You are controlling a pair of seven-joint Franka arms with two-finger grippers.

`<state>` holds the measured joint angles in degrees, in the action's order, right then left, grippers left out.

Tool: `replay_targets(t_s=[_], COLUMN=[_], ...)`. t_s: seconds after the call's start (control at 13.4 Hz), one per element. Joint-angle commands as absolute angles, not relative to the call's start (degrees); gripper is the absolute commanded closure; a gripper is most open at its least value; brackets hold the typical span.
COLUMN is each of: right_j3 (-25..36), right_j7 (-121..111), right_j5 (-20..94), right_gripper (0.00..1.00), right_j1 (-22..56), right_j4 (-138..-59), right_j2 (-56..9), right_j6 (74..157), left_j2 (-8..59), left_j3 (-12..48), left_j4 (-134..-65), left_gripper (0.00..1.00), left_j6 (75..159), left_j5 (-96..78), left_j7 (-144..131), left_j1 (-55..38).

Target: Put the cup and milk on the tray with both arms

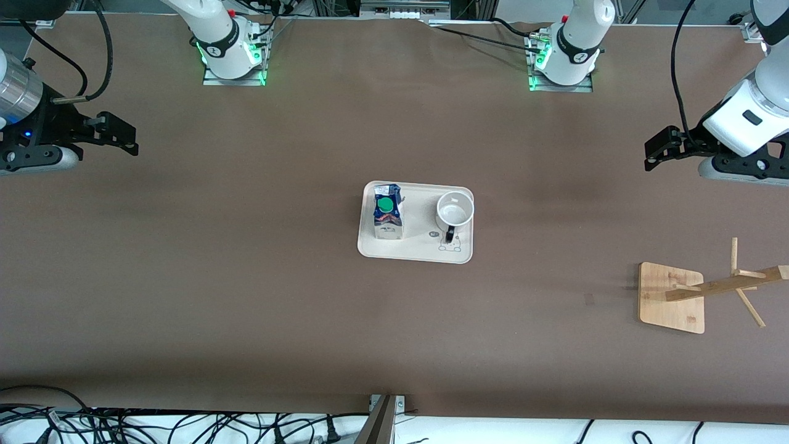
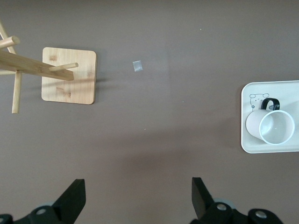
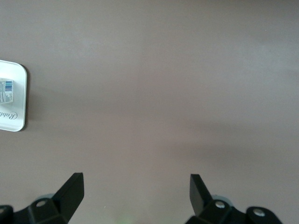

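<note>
In the front view, the tray (image 1: 416, 250) lies at the middle of the table (image 1: 246, 296). The milk (image 1: 388, 214) stands upright on the tray's end toward the right arm, green cap (image 1: 385, 205) up. The cup (image 1: 455, 211) stands upright on the tray's end toward the left arm, mouth up and empty, its black handle (image 1: 450, 234) pointing to 6 o'clock, toward the front camera. Milk and cup stand apart, bare tray between them. The right gripper (image 1: 126, 137) hangs over bare table at roughly 10 o'clock from the tray, well apart from it, and holds nothing. The left gripper (image 1: 654, 154) hangs over bare table at about 2 o'clock from the tray, equally well apart, also with nothing in it. A wooden rack (image 1: 715, 290) sits at about 4 o'clock from the tray, near the left arm's end, nearer the front camera than the tray.

In the left wrist view, the left gripper (image 2: 138, 198) has its fingers (image 2: 74, 196) spread wide over bare table. The rack (image 2: 56, 72), a small grey patch (image 2: 137, 66) on the table, the cup (image 2: 273, 126) and one end of the tray (image 2: 246, 142) all show.

In the right wrist view, the right gripper (image 3: 135, 193) has its fingers (image 3: 72, 189) wide apart over bare table. A corner of the tray (image 3: 18, 123) shows with an edge of the milk (image 3: 6, 91) on it.
</note>
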<state>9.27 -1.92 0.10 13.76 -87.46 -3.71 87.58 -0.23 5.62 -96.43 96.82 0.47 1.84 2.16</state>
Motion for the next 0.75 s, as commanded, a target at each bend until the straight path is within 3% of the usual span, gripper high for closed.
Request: replay_targets(t_s=[0.0, 0.67], right_j3=[9.3, 9.3], right_j7=[-1.7, -1.7], right_j5=[0.4, 0.4], right_gripper=[0.00, 0.00], right_j1=[13.8, 13.8], right_j4=[-86.6, -86.7], right_j2=[-4.0, -4.0], right_j6=[86.7, 86.5], left_j2=[-0.6, -0.3], left_j3=[6.4, 6.6], left_j4=[-96.2, -95.5], left_gripper=[0.00, 0.00], left_j6=[96.1, 96.1], left_j5=[1.7, 1.7], left_j7=[2.9, 2.8], left_j1=[2.0, 1.9])
